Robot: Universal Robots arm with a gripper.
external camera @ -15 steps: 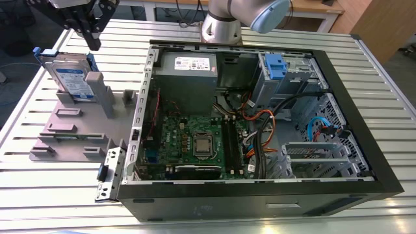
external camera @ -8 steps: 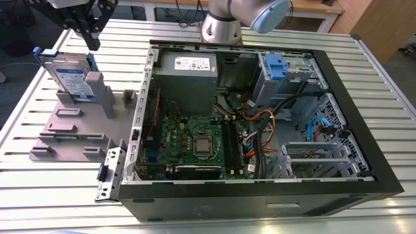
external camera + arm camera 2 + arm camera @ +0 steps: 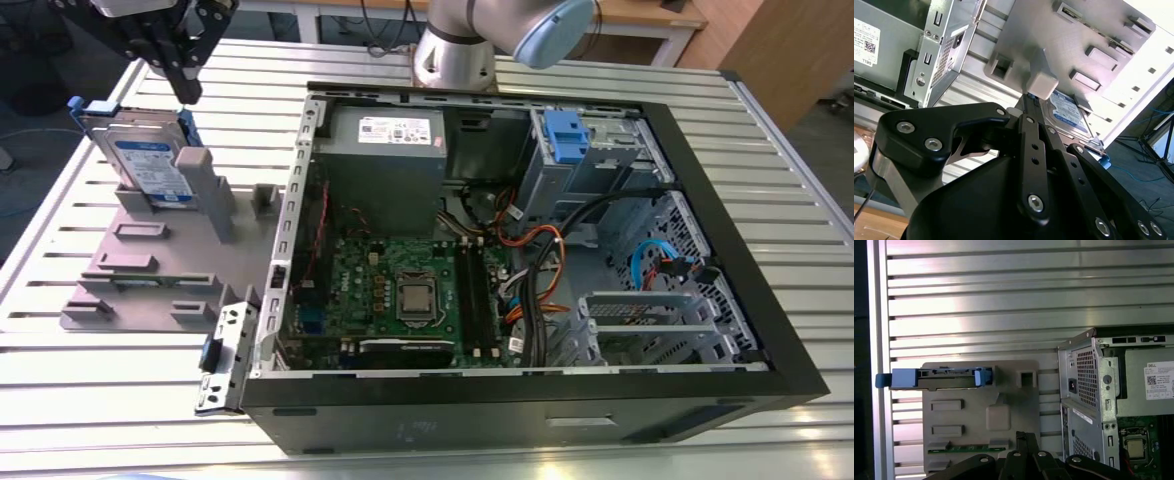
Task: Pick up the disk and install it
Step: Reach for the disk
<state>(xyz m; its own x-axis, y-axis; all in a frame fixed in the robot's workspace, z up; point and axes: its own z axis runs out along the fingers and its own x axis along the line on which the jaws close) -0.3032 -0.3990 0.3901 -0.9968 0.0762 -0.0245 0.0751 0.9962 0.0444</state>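
Trouble could come if the gripper, which seems pressed together and empty, bumps the disk and tips it. The disk stands on edge in the grey holder, just under the gripper. The computer box is close on one side. The tabletop gives room on the other.

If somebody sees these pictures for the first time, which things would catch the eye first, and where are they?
The open computer case dominates the exterior view, its green motherboard lying bare inside. To the exterior view's left of it, the disk with blue rails stands on edge in a grey holder. The black claw hangs close over the disk's top edge.
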